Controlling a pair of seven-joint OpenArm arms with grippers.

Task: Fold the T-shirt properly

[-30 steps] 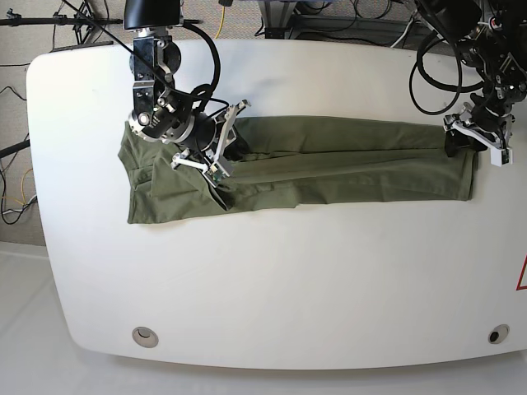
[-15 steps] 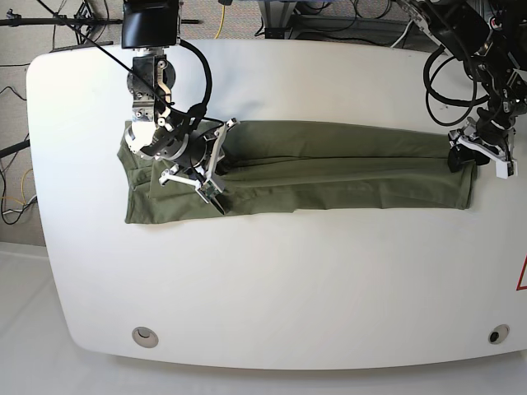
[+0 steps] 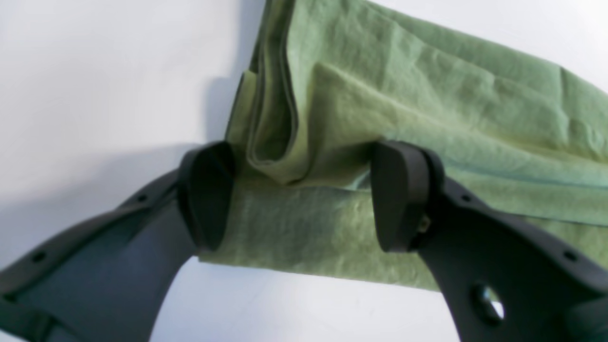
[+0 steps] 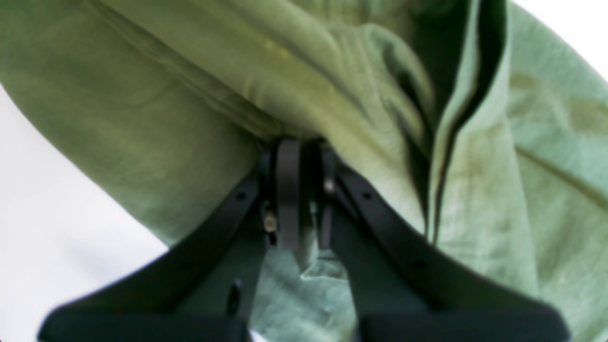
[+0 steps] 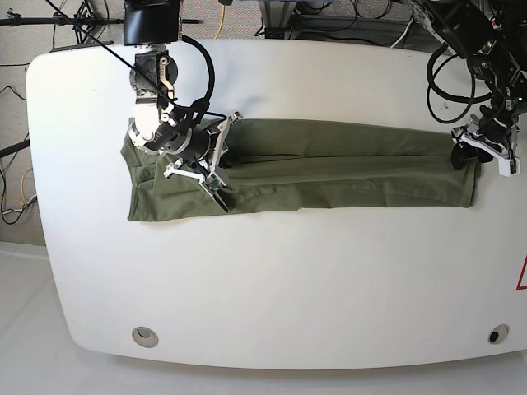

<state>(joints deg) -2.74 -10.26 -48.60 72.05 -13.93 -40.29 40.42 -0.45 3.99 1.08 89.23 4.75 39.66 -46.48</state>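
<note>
Fabric bunched in a clenched grip marks the left of the base view, where the right gripper (image 5: 216, 160) bears on the T-shirt (image 5: 329, 169), which lies folded into a long olive band across the white table (image 5: 272, 288), nearer its far edge than the near one. Seen from the right wrist, the right gripper (image 4: 299, 190) has its jaws nearly together with a gather of cloth running into them, so it appears to be pinching a fold near the wider end of the T-shirt (image 4: 142, 104), though how many layers it has caught cannot be told. Across the middle the band lies fairly flat, with lengthwise creases where the sides are turned in. At the right end of the base view the left gripper (image 5: 486, 148) sits at the shirt's narrow end; the left wrist view shows the left gripper (image 3: 299, 194) with jaws spread wide, the pads straddling the stacked edges of the T-shirt (image 3: 427, 95) without closing on them. Risk from here lies in the uneven hold: if the right arm lifts or drags while the left end stays loose, the band could skew or the turned-in sides slip open. If the pinch holds only the top layer, the lower layers may stay behind and spoil the fold.
</note>
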